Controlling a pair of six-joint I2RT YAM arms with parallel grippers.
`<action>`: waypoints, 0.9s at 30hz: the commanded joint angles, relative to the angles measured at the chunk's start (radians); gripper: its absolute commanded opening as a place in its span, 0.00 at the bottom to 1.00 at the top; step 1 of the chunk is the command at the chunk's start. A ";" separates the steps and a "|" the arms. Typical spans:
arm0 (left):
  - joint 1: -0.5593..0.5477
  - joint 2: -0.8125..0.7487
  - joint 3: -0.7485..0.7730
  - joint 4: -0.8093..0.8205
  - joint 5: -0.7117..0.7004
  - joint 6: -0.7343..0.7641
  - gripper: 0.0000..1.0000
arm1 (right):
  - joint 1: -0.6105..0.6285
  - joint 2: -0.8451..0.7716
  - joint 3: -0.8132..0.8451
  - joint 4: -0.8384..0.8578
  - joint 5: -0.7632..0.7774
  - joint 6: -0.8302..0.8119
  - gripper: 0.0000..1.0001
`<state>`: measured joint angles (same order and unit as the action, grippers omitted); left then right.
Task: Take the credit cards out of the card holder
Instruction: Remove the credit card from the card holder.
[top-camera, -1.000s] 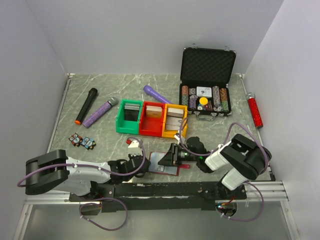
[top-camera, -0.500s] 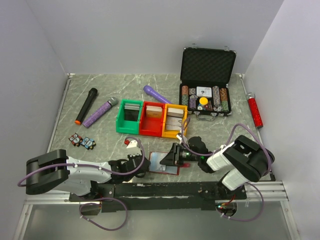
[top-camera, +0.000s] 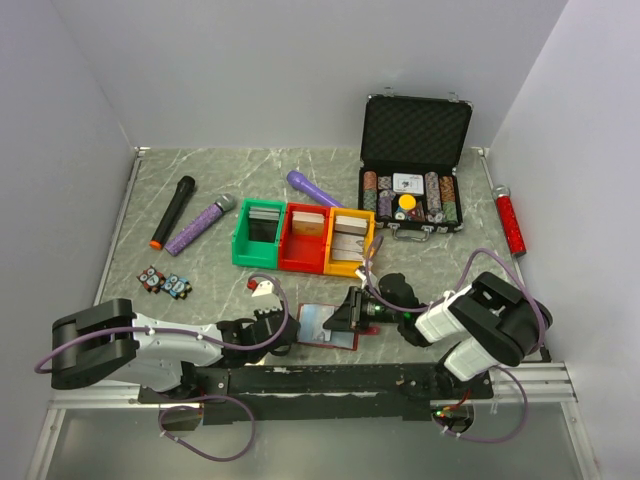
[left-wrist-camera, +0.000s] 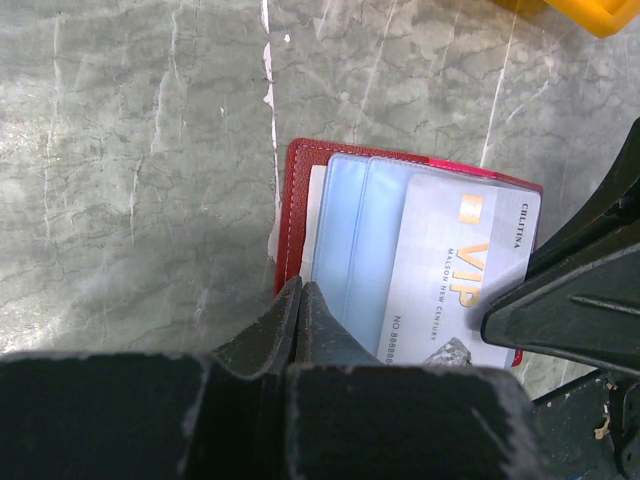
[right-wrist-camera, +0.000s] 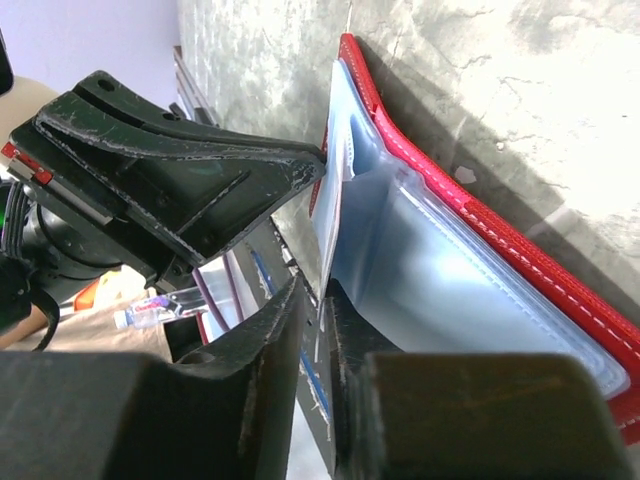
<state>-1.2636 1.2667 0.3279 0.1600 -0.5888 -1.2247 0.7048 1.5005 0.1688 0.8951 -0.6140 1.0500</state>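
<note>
The card holder (top-camera: 325, 325) lies open on the counter (top-camera: 200, 200) close to the near edge, at about 6 o'clock from the red bin (top-camera: 303, 238). A silver card (left-wrist-camera: 450, 270) lies against its pale blue sleeves, not clear of them. Pale cards already lie loose in the yellow bin, so I judge the task well along, with few cards left to take out. The card reads "VIP", "CHLITINA", "MALSON NEW CENTURY" and "NO 8888", the rest hidden. At the holder's 9 o'clock the left hand (top-camera: 268, 328) is closed tight, tips at the red edge. At 3 o'clock the right hand (top-camera: 350, 312) is narrow, with the card's edge between its fingers. Whether it grips, I cannot tell.
</note>
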 joint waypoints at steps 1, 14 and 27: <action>0.004 -0.001 -0.001 -0.099 -0.029 -0.007 0.01 | -0.013 -0.034 -0.017 0.030 0.002 -0.015 0.20; 0.004 -0.023 -0.012 -0.117 -0.040 -0.024 0.01 | -0.027 -0.103 -0.029 -0.048 0.005 -0.042 0.03; 0.004 -0.101 -0.009 -0.148 -0.071 0.004 0.05 | -0.030 -0.394 0.050 -0.523 0.071 -0.255 0.00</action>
<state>-1.2636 1.2144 0.3267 0.0677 -0.6205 -1.2442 0.6796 1.2282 0.1471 0.5999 -0.5880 0.9344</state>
